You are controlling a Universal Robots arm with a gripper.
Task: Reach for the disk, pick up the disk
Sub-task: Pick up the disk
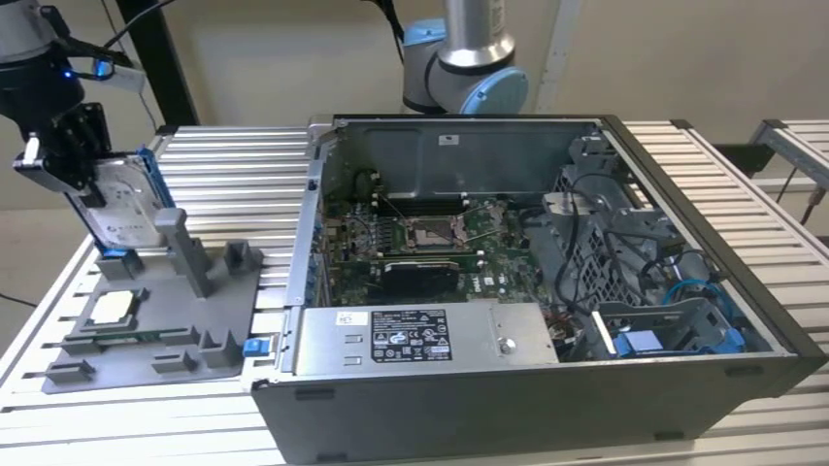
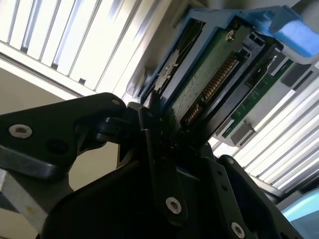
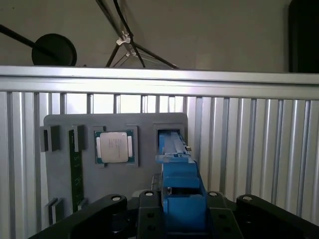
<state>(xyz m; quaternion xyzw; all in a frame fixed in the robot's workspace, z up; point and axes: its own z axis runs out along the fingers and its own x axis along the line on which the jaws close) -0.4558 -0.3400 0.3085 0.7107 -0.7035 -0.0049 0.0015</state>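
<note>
1. Tool state. The gripper (image 1: pixel 88 190) is closed narrow on the disk (image 1: pixel 126 207). In the first wrist view, the two black fingers (image 3: pixel 147 209) stand on either side of the blue side frame (image 3: pixel 182 199), with the frame clamped between them. In the second wrist view, a finger (image 2: pixel 158 164) presses against the edge of the disk (image 2: pixel 207 87), whose green circuit board faces that camera.

2. Disk position. The disk stands on edge, tilted, at the exterior view's left, over the far corner of the grey fixture plate (image 1: pixel 208 325). Its lower edge is at the plate's upright holder (whether it rests there or hangs just clear of it cannot be told).

3. Surroundings. The CPU chip (image 1: pixel 111 307) lies flat in its recess on the same plate, near the disk but apart from it. The plate sits on the slatted table (image 1: pixel 220 155), just beside the open computer case (image 1: pixel 518 408), which lies to the exterior view's right.
</note>
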